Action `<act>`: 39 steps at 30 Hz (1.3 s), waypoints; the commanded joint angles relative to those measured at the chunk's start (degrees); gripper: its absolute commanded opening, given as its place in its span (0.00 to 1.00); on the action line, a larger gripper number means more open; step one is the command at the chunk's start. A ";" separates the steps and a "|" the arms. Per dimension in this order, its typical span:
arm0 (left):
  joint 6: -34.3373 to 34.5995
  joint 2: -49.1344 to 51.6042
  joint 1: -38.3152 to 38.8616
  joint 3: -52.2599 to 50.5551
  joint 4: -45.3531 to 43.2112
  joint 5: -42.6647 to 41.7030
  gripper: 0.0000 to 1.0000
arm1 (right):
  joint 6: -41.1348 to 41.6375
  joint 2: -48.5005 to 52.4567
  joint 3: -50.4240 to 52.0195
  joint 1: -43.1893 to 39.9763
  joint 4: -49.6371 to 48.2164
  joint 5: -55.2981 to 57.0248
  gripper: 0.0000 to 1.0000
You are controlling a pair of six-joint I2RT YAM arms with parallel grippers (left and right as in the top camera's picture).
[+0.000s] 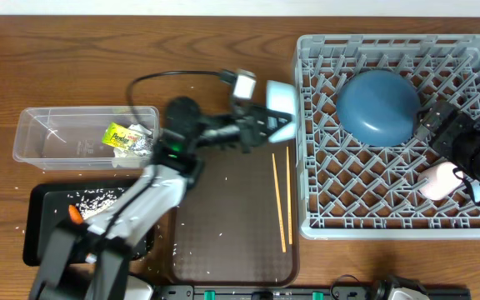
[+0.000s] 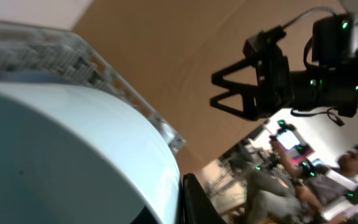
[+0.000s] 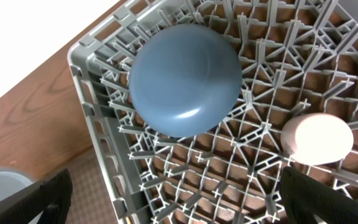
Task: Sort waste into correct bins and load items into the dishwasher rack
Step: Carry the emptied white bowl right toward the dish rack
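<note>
Closest to me was the shallow black tray [image 1: 40,242] at the front-left of the counter [image 1: 223,42]. It had a small orange carrot [image 1: 75,212] and a scatter of white rice grains [image 1: 98,198] in it. The left arm crossed right over it, so part of it was hidden.

Just beside it on the right sat the dark brown serving tray [image 1: 223,233]. The two wooden chopsticks [image 1: 280,200] lay near its right edge, roughly parallel and pointing front to back.

Behind the black tray was the clear tub [image 1: 57,133], with the yellow-green wrapper [image 1: 122,133] and some crumpled white paper [image 1: 146,147] at its right end.

Further back, the left tool [image 1: 267,117] was clamped on the small light-blue cup [image 1: 282,96]. It had the cup right at the left wall of the grey dishwasher rack [image 1: 307,225], near the middle of that side. Couldn't tell how high it was off the counter, tbh.

Inside the rack, the white-pink cup [image 1: 437,179] sat among the pegs in the near-right part. The big blue bowl [image 1: 377,104] lay dome-up further back, around the middle. The right tool [image 3: 178,186] hung over the right side of the rack, fingers spread as wide as they go with nothing between them but pegs.
</note>
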State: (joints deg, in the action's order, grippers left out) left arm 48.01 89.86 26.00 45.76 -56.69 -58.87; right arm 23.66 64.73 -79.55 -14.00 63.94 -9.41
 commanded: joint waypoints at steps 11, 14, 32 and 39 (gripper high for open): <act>10.67 15.02 8.37 0.76 -15.34 13.51 0.06 | -0.37 0.17 -0.68 -0.70 1.42 -0.04 0.99; 11.08 16.68 8.50 1.49 -15.45 13.49 0.06 | -0.37 0.22 -0.68 -0.70 1.44 -0.07 0.99; 11.26 17.66 10.36 2.25 -15.39 13.22 0.07 | -0.39 0.85 -0.68 -0.70 2.01 -0.07 0.99; 11.23 17.66 10.36 2.23 -14.53 11.34 0.06 | -0.59 0.85 -0.68 -0.70 2.73 -0.04 0.99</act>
State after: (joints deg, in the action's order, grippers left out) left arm 58.96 107.18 36.29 46.50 -71.29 -46.15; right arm 23.66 65.30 -79.55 -14.00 66.41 -9.41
